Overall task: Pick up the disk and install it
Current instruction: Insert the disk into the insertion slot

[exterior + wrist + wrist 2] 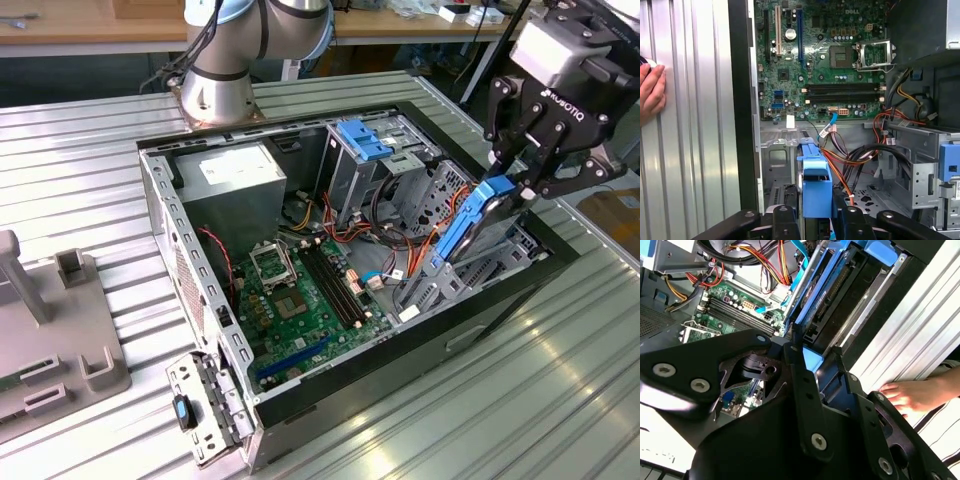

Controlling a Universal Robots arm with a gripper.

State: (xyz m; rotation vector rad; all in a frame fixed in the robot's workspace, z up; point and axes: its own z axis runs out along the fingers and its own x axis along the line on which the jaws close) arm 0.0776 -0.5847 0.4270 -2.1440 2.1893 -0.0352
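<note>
- On the exterior view's left, a grey moulded block with upright pegs is sitting on the counter, whose top is made of ribbed, shiny metal slats.
- The arm's round silver base is standing behind the computer case, a black-walled box lying on its side with its interior open.
- Inside, a boxy grey power supply is sitting beside a flat green motherboard with long dark slots.
- Further right, a blue plastic bracket is topping a perforated metal cage, with red, orange and yellow wires looping near it.
- Toward the exterior view's right, the disk is standing on edge and tilting. Its lower end is reaching down into the drive bay at the case's corner, though it is hard to tell whether it is fully seated.
- The black claw is pinching the disk's upper end. In the first wrist view its fingers are pressing on the blue frame from either side.
- In the first wrist view, a person's hand is resting on the counter, outside the case wall.
</note>
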